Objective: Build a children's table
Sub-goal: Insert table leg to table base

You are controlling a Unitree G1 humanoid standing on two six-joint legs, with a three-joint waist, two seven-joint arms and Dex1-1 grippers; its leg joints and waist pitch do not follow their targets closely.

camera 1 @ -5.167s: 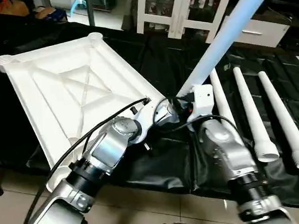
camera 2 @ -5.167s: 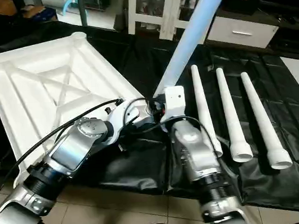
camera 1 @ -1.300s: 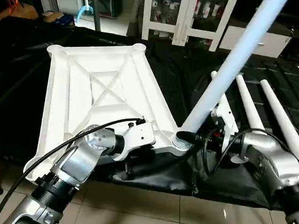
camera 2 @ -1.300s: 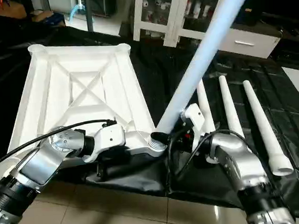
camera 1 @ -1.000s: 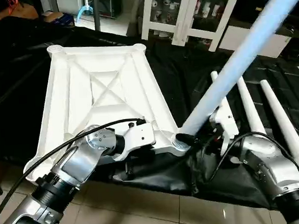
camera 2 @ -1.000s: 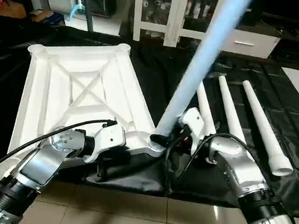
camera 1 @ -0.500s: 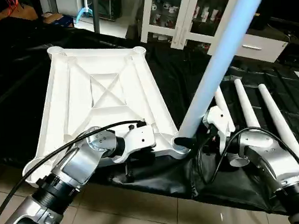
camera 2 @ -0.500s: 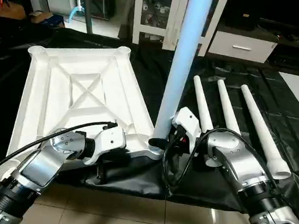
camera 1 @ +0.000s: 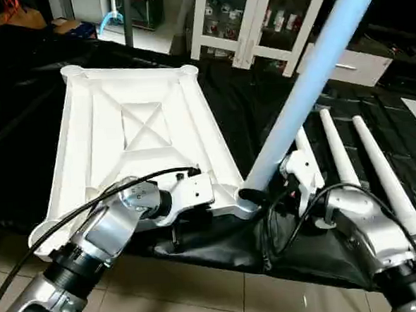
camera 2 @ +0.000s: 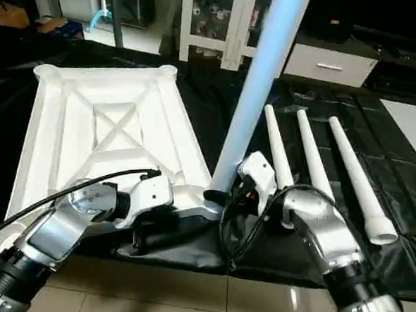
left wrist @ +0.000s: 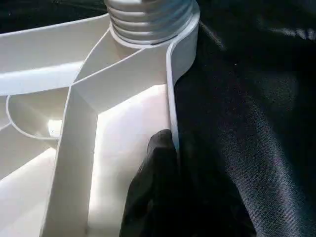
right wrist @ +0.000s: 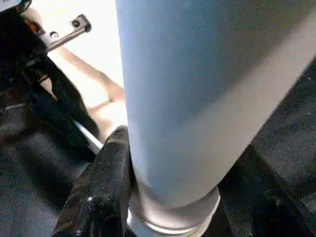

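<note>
The white plastic rectangular tabletop (camera 1: 136, 132) lies X-ribbed underside up on the black-draped surface (camera 1: 262, 110), so its corner sockets face upward. The right gripper (right wrist: 168, 197), fingers clasping its base, steers a long white tapered leg (camera 1: 309, 79) into the near socket (camera 1: 247, 196). The left gripper (left wrist: 163, 163), fingers pinching the rim, steadies the top. Three spare legs (camera 2: 303, 157) wait alongside.
</note>
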